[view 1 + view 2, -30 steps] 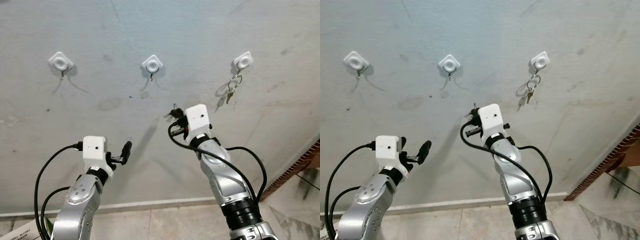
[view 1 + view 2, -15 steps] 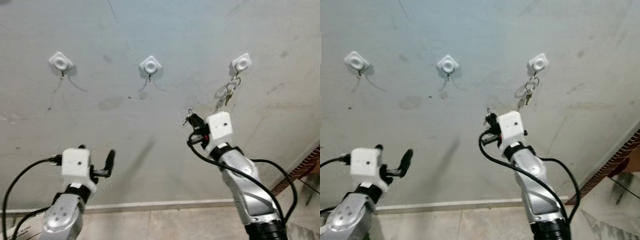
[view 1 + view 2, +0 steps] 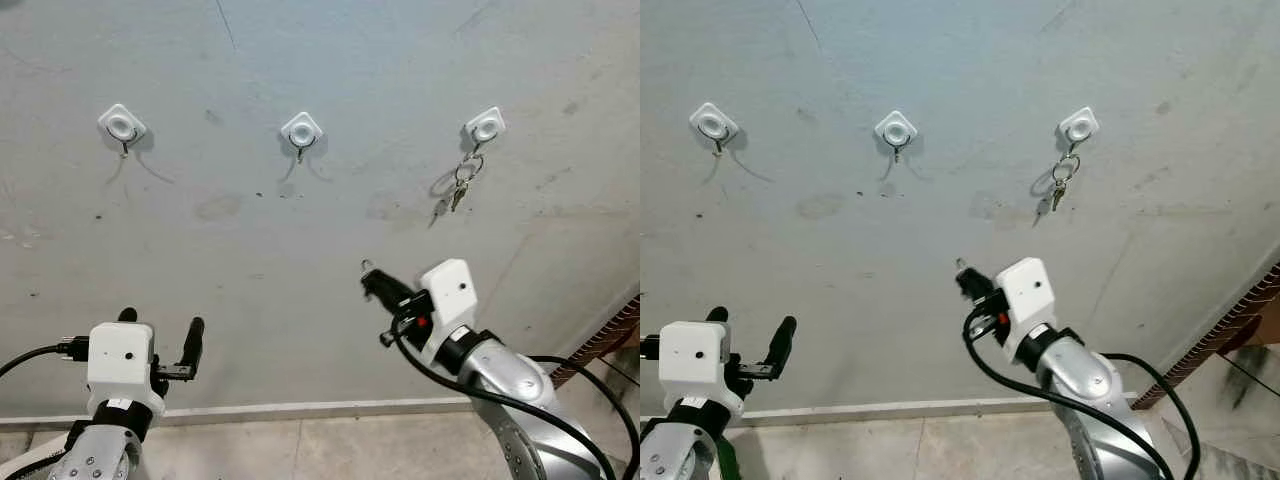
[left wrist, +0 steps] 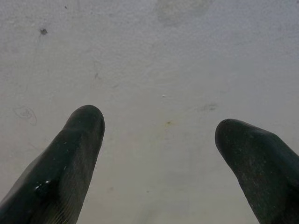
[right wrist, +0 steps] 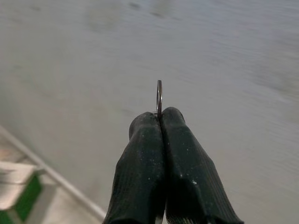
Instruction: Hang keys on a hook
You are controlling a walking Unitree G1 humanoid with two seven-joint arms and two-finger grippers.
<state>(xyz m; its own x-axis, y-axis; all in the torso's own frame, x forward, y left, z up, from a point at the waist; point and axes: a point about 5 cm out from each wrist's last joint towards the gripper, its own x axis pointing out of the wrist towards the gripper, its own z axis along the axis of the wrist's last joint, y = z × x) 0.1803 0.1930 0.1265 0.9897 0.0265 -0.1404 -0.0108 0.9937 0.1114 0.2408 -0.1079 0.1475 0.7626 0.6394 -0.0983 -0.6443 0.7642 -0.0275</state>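
Three white hooks sit in a row on the grey wall: left hook (image 3: 122, 124), middle hook (image 3: 301, 130), right hook (image 3: 485, 125). A bunch of keys (image 3: 460, 186) hangs from the right hook. My right gripper (image 3: 372, 281) is low, below and between the middle and right hooks, apart from the wall. It is shut on a thin metal key ring (image 5: 159, 97) that sticks up past the fingertips (image 5: 170, 119); anything hanging from the ring is hidden. My left gripper (image 3: 160, 330) stands open and empty at the lower left, facing bare wall (image 4: 159, 70).
A pale skirting strip (image 3: 300, 410) runs along the foot of the wall above tiled floor. A brick-red edge (image 3: 610, 335) slants at the far right. A white and green box (image 5: 16, 196) lies on the floor.
Only my right arm has dropped lower. My right gripper, still shut on the ring, has come down and to the right, away from the hooks. The left gripper has risen a little towards the left.
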